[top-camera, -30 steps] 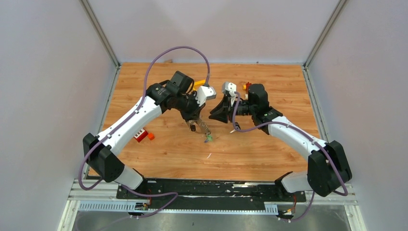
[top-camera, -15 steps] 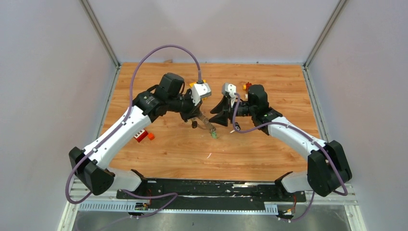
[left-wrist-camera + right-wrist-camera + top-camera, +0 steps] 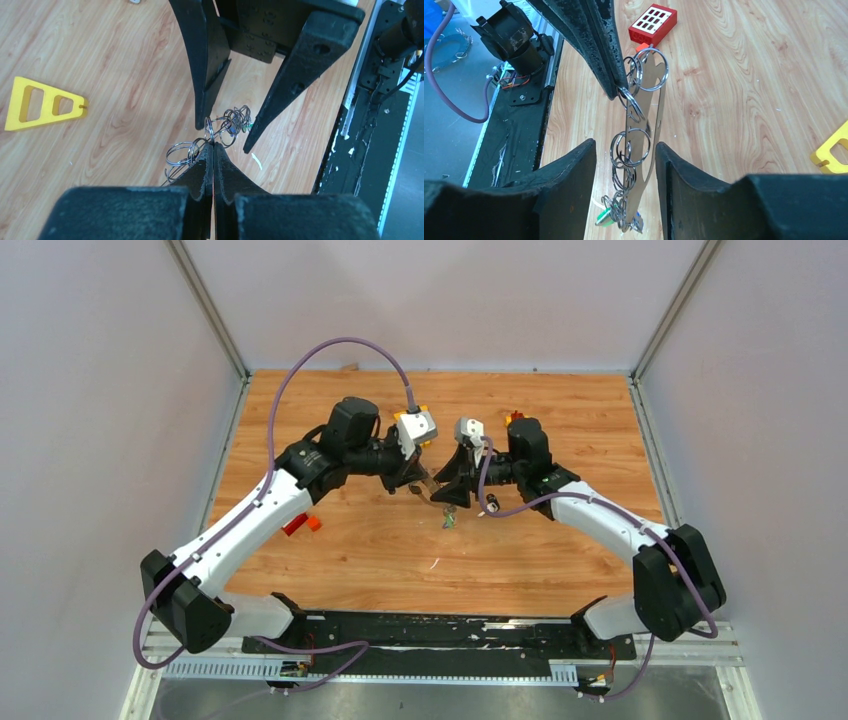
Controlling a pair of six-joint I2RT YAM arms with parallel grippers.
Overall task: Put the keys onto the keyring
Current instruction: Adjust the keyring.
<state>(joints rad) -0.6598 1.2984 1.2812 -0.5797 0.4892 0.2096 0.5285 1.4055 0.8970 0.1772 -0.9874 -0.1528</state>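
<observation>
Left gripper (image 3: 213, 146): I am pinching it shut on one split ring (image 3: 626, 95) so that one keyring (image 3: 654, 107) is hanging free, with the keys (image 3: 602, 218) at its foot showing two tags, green and blue; right gripper (image 3: 625, 150): I am holding its jaws apart astride the chain, gripping nothing.

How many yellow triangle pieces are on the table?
1. The yellow triangle lies flat on the wooden table, apart from the keys. Others may be hidden from view.
</observation>
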